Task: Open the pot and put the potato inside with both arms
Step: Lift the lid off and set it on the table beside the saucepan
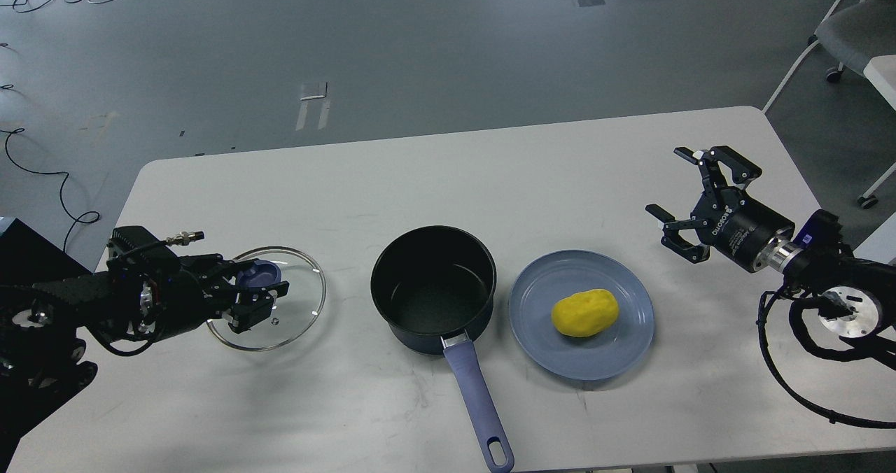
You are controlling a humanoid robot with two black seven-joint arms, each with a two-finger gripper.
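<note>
saucepan [434, 287] lidless on worktop [420, 172] | potato [584, 313] on plate [630, 347] | left hand [255, 292] clamped on lid knob [259, 273] | right hand [689, 196] spread apart

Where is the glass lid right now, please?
In the head view, the glass lid lies left of the open pot, with the left claw at its knob.

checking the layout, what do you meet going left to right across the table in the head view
left gripper at the lid's knob → glass lid → pot → plate with the potato on it → right gripper, open above the table
</note>
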